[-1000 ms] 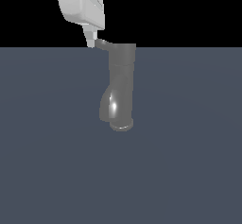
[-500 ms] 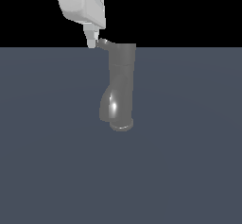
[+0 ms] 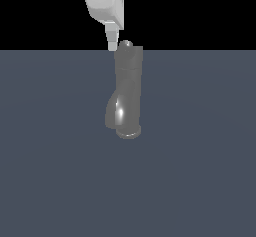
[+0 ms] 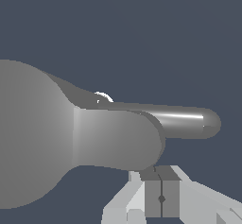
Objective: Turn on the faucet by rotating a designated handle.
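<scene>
Pressing beside the faucet [image 3: 129, 88] cap: my hand [image 4: 161, 198], fingers together, empty. Handle [image 4: 182, 122] contact unclear; I judge rotation about midway, the rest of the turn remains.

floor [image 3: 200, 181]: flat slate-blue (featureless) ; backdrop [image 3: 200, 11]: black — unlit

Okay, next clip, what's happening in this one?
A single robot arm is working at a dark grey faucet standing on a flat grey surface. Its gripper sits beside the top of the faucet, on the exterior view's left, jaws closed together and holding nothing. The handle cannot be clearly made out from the exterior view.
</scene>
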{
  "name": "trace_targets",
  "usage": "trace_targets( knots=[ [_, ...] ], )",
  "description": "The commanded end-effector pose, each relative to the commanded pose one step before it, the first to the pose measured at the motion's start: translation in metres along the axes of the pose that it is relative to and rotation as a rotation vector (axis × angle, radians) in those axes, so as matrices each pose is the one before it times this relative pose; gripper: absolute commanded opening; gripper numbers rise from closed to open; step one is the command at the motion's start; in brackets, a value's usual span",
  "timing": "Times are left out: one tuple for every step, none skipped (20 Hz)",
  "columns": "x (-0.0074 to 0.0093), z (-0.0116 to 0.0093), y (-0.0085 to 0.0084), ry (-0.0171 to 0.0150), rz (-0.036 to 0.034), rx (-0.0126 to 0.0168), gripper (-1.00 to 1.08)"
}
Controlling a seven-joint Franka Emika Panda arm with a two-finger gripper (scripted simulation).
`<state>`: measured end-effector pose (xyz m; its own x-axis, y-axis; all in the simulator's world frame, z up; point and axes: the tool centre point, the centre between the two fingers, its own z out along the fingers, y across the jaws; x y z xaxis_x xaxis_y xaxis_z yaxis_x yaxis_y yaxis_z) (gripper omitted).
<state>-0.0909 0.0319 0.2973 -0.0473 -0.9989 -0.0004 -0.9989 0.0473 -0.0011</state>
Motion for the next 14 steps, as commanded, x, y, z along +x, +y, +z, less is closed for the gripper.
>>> trace_targets(
  knots=[
    [0.03597,-0.00021,0.00124,0.00038,0.0562,-0.00106,-1.0],
    [-0.03093,0.00008,0.00266,0.00028,-0.05279,0.00125,-1.0],
    [0.00565,-0.00001,-0.00216,0.00002,0.00331,-0.00006,-1.0],
    [0.0056,-0.00001,-0.00213,0.00002,0.00331,-0.00006,-1.0],
    [0.00551,-0.00001,-0.00211,0.00001,0.00324,-0.00006,-1.0],
    [0.00544,-0.00001,-0.00208,0.00001,0.0032,-0.00006,-1.0],
    [0.00537,-0.00001,-0.00206,0.00001,0.00316,-0.00006,-1.0],
    [0.0053,-0.00001,-0.00203,0.00001,0.00313,-0.00006,-1.0],
    [0.00521,-0.00001,-0.00201,0.00001,0.00305,-0.00006,-1.0],
    [0.00516,-0.00001,-0.00198,0.0,0.00305,-0.00006,-1.0],
    [0.00507,-0.00001,-0.00196,0.0,0.00297,-0.00006,-1.0],
    [0.00501,-0.00001,-0.00193,0.0,0.00297,-0.00006,-1.0],
    [0.00492,-0.00001,-0.00191,-0.00001,0.00289,-0.00006,-1.0],
    [0.00484,-0.00001,-0.00188,-0.00001,0.00285,-0.00007,-1.0]
  ],
)
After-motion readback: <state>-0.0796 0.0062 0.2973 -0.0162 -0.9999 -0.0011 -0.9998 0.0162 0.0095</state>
